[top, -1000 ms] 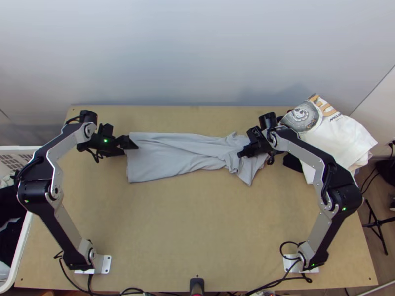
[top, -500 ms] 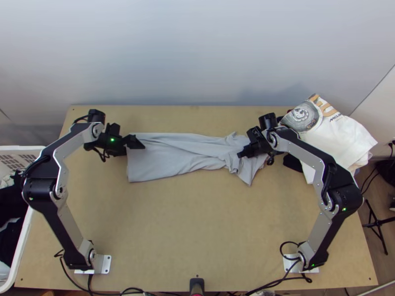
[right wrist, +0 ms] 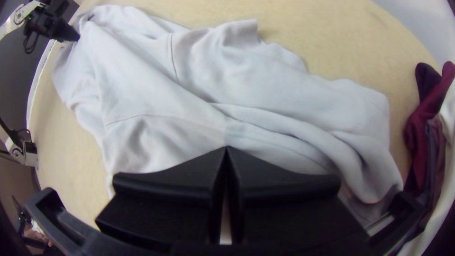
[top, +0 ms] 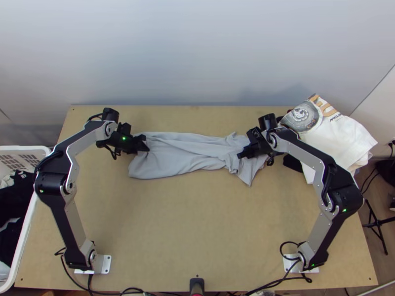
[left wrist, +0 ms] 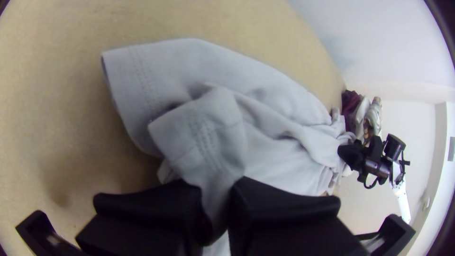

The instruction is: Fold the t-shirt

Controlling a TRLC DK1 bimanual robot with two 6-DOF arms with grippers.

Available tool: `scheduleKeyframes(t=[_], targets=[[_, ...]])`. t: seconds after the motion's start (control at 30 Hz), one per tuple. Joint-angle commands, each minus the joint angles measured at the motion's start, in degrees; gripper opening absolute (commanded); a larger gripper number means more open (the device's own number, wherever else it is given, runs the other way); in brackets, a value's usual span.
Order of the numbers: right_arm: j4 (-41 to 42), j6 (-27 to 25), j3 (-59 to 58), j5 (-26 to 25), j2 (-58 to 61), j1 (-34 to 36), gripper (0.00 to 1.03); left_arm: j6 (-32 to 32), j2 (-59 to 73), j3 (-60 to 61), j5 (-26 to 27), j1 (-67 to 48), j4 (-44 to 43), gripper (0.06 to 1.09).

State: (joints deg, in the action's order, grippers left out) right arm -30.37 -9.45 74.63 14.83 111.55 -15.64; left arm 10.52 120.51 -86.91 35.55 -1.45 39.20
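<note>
Light-grey t-shirt (top: 187, 157) stretched long and rumpled across the table (top: 197, 222), one end pinched.
The left end effector (top: 144, 145) holds a fold of the t-shirt's stitched edge between its fingers; the right end effector (top: 241, 154) is at the t-shirt's bunched other end, fingertips together, though I cannot tell whether they catch any cloth; a pile of clothes (top: 340, 140) lies just past that end of the t-shirt.

Left hand (top: 145, 144) clamped, right hand (top: 241, 154) closed, 2 arms (top: 58, 177) bent
</note>
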Motion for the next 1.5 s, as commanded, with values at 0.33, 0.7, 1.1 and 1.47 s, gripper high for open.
scheduleKeyframes(t=[0.33, 0.7, 1.1, 1.47], targets=[[-2.1, 0.9, 3.7, 0.3, -1.7, -7.3, 0.03, -1.8, -3.4, 2.2, 3.0, 8.8, 2.5, 0.1], [-2.6, 2.3, 6.8, 0.3, -0.5, -12.1, 0.03, -9.3, -5.1, 3.2, 3.0, 14.6, 8.3, 0.1], [-4.8, 1.5, 10.6, 0.3, 1.0, -8.5, 0.03, -14.1, -4.1, -0.9, 2.9, 19.0, 14.0, 0.1], [-3.3, 1.4, 11.4, 0.2, 6.1, -7.7, 0.03, -11.9, -5.7, -3.7, 3.2, 15.5, 16.8, 0.1]])
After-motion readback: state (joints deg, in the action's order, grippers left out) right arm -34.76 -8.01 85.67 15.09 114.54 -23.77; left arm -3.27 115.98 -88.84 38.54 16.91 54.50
